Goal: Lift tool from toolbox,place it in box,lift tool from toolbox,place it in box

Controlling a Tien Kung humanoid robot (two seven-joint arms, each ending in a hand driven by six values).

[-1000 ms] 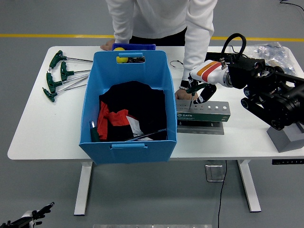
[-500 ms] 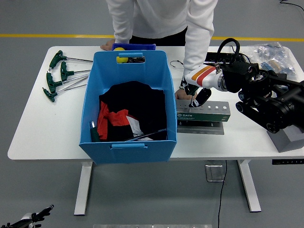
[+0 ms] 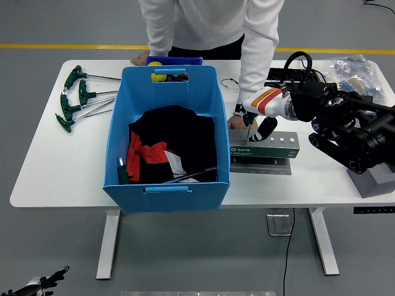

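Reaching in from the right, the robot's right hand [image 3: 256, 125] hangs over the left end of the grey tool holder [image 3: 264, 147], its white and orange shell tilted down and its dark fingers [image 3: 266, 129] curled around a thin dark tool [image 3: 249, 131]. The tool's shaft stands close to upright, with its lower end at the holder's top face; whether the tip sits in a hole or just above it cannot be told. The holder lies on the white table [image 3: 55, 161], just right of the big blue box [image 3: 167, 137] and touching or nearly touching its side. Inside the box lie black and red cloth and a long thin tool near the front wall. A person in a white top stands at the far side, 1 hand [image 3: 237, 122] pressed on the table right behind the holder, close to the robot's hand. Several green T-handle wrenches [image 3: 75, 97] lie at the table's far left
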